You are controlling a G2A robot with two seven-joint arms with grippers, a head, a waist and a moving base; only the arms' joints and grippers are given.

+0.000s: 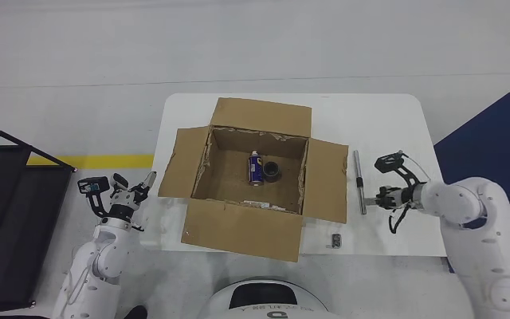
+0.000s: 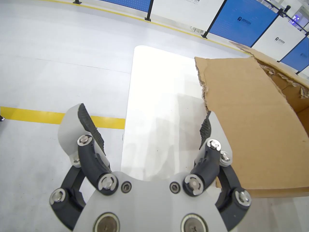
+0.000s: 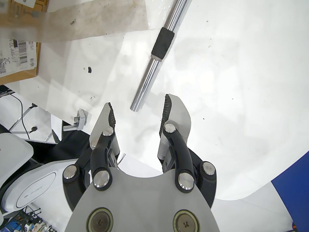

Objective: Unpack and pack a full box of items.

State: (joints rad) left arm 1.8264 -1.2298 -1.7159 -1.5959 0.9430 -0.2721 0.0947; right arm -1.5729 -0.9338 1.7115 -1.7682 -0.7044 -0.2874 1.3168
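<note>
An open cardboard box [image 1: 249, 179] stands mid-table with all flaps spread. Inside lie a blue spray can [image 1: 255, 167] and a black ring-shaped part [image 1: 272, 171]. A metal rod [image 1: 359, 182] with a black band lies on the table right of the box; its near end [image 3: 135, 107] sits just beyond my right gripper [image 3: 140, 111], which is open and empty. A small metal clip [image 1: 336, 240] rests near the table's front edge [image 3: 78, 121]. My left gripper [image 2: 144, 119] is open and empty at the table's left edge, beside the box's left flap [image 2: 246, 121].
The white table [image 1: 382, 120] has bare surface behind the box and to its right. A dark rack [image 1: 20, 215] stands on the floor to the left. A yellow floor line [image 1: 88, 160] runs past the table's left side.
</note>
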